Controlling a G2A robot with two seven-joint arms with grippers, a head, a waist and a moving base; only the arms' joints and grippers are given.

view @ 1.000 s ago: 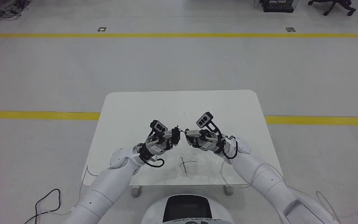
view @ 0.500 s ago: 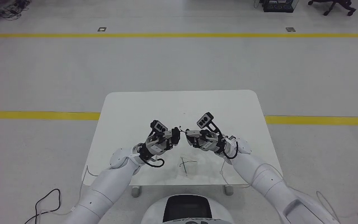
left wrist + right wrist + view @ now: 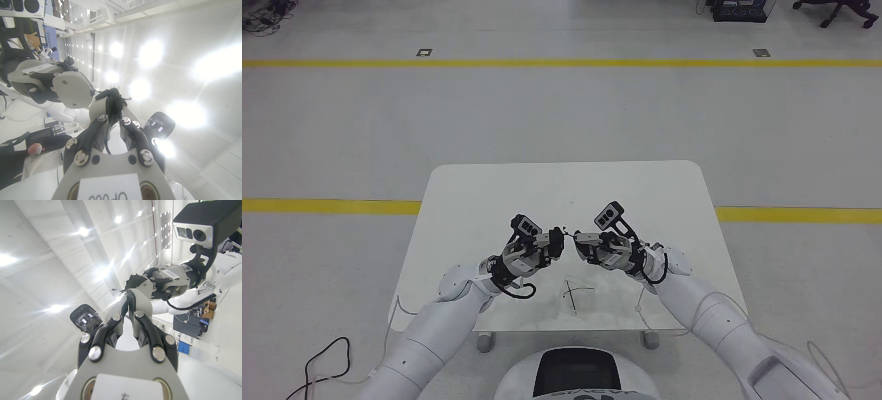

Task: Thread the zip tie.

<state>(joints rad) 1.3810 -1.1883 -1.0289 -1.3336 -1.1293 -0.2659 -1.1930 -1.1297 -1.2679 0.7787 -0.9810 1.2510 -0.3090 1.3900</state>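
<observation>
Hard to read: the zip tie (image 3: 564,231) is a hair-thin dark line in the top view, and most of its length is covered by fingers. The spot where each jaw grips it cannot be made out. Ceiling lights in the left wrist view wash out the area behind the fingertips.

The left gripper (image 3: 555,239) is clenched, pads pressed together on the tie. In the left wrist view a short stub (image 3: 127,98) sticks out past the fingers (image 3: 115,106) and ends in a small thickening.

The right gripper (image 3: 581,240) is also pinched closed on the tie. In the right wrist view a thin stub (image 3: 117,290) pokes out beyond the fingertips (image 3: 132,298), again with a small knob at the end. The left gripper (image 3: 139,283) sits just beside it, pads near touching.

Room: both grippers are held in the air over the middle of the white table (image 3: 492,200), tips facing each other with a narrow gap between. They are well in from the left, right and far edges, and the near edge is the closest. A thin dark cross mark (image 3: 577,292) lies on the tabletop between the grippers and the near edge.

Axis: the tie's long axis runs roughly side to side across the gap from one gripper to the other, and the visible bit tilts slightly toward the far edge. Which end is the head cannot be told for sure.
</observation>
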